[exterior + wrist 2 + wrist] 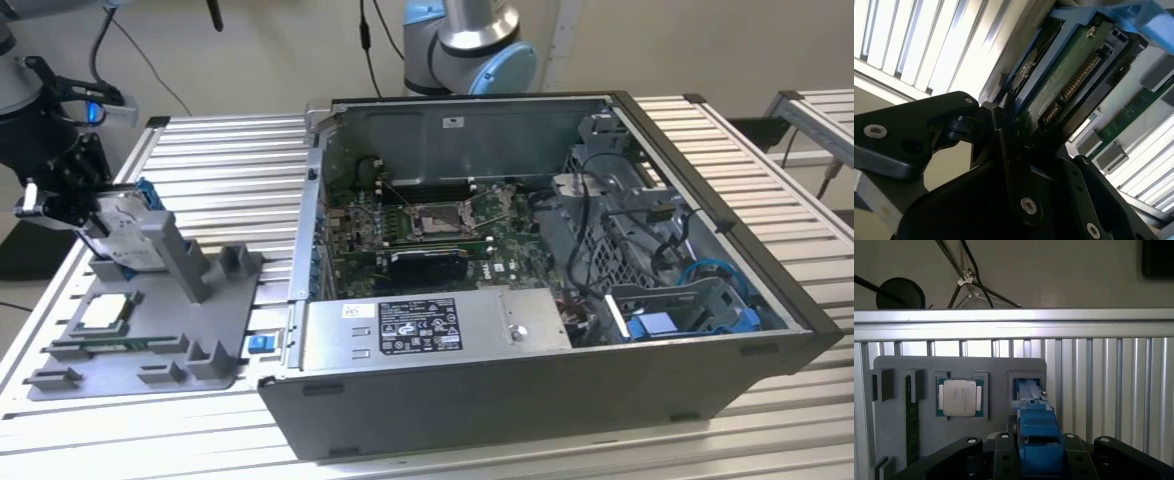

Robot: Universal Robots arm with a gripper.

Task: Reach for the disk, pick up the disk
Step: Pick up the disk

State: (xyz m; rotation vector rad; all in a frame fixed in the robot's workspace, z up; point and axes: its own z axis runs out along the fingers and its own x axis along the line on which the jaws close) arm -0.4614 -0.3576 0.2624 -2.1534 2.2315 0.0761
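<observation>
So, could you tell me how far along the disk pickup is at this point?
Done: the reach. The gripper is at the disk, which stands upright on the grey tray. In hand: in the first wrist view the fingers appear closed on either side of the disk's blue bracket. Left: the lift. In the exterior view the disk sits low against the tray's posts and does not look raised clear.
</observation>
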